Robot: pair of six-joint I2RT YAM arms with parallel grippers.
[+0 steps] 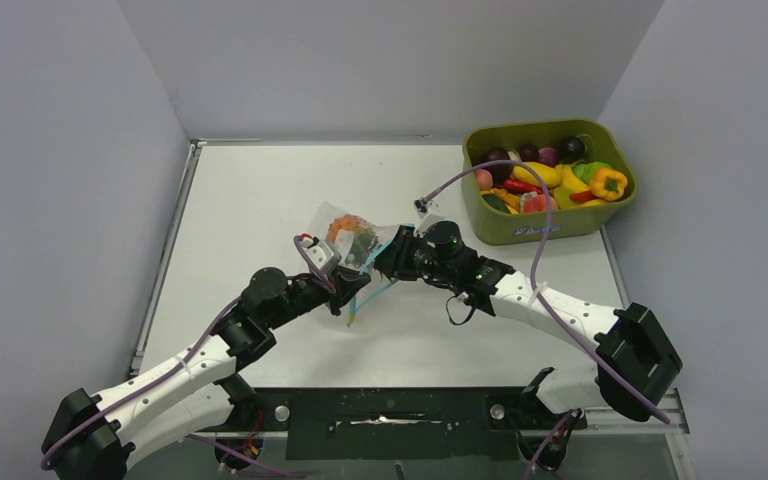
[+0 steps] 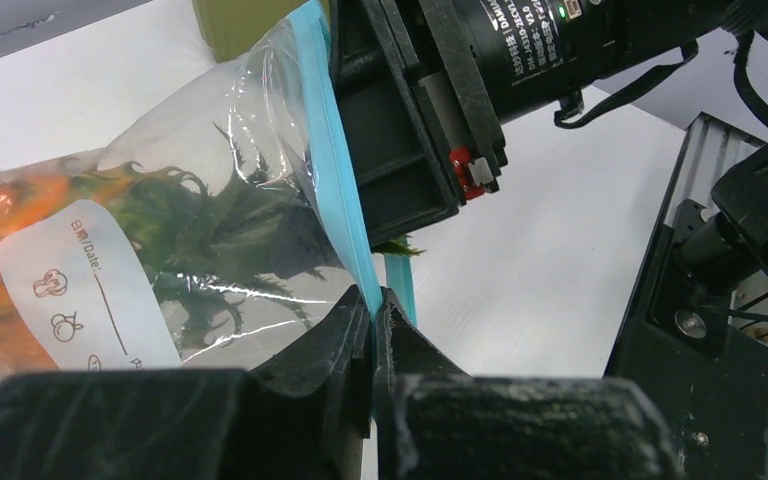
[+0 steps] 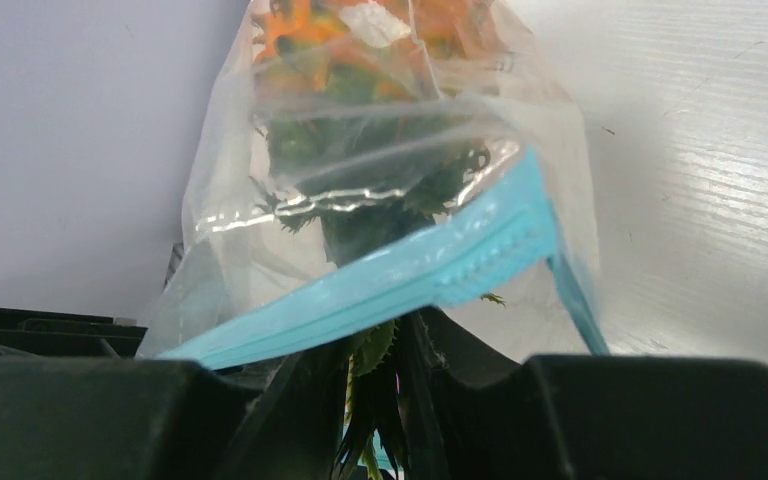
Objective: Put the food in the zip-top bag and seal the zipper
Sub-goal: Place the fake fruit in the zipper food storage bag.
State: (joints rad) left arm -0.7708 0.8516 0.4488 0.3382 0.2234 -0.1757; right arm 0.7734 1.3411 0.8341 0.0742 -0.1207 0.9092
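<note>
Your left fingers point(image 2: 330, 340) pinch the zipper point(image 2: 335, 190); right fingers point(image 3: 300, 400) sit loose around the pineapple's crown point(image 3: 370, 350) sticking from the bag point(image 3: 220, 250); sealing remains.

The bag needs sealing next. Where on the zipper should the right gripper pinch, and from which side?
Probably the free middle of the zipper, pinched flat across its faces from the mouth side, clear of the spot the left gripper clamps. It spans flat before the right gripper, but pineapple leaves poke out there.
</note>
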